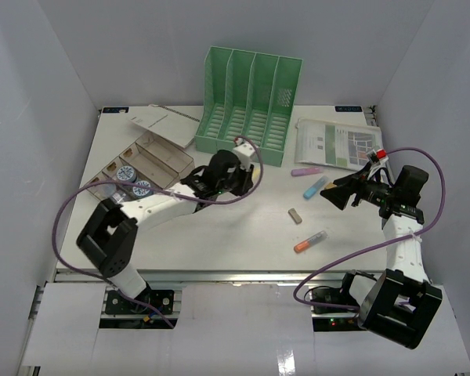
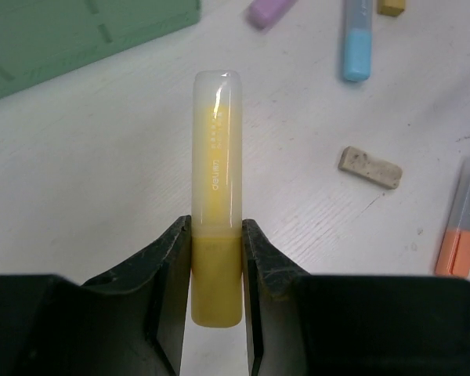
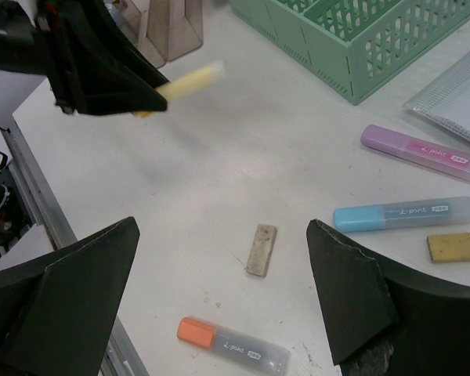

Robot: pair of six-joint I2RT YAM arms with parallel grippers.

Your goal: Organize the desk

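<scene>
Across the top view, the desk (image 1: 219, 235) lay under both arms, the left gripper (image 1: 233, 166) near the green file rack (image 1: 251, 102). At the left wrist, its jaws pinched a yellow highlighter (image 2: 216, 157); a carry step, I judged, needing a spot in the clear compartment box (image 1: 153, 160). At the right wrist, the right gripper (image 3: 223, 227) hung wide apart, empty, over an eraser (image 3: 261, 249).

A robotics lab test booth: white panels (image 1: 39, 117) wall in a white counter (image 1: 219, 235); left arm (image 1: 153, 207) and right arm (image 1: 403, 243) are bolted at the edge opposite the green file rack (image 1: 251, 106).
</scene>
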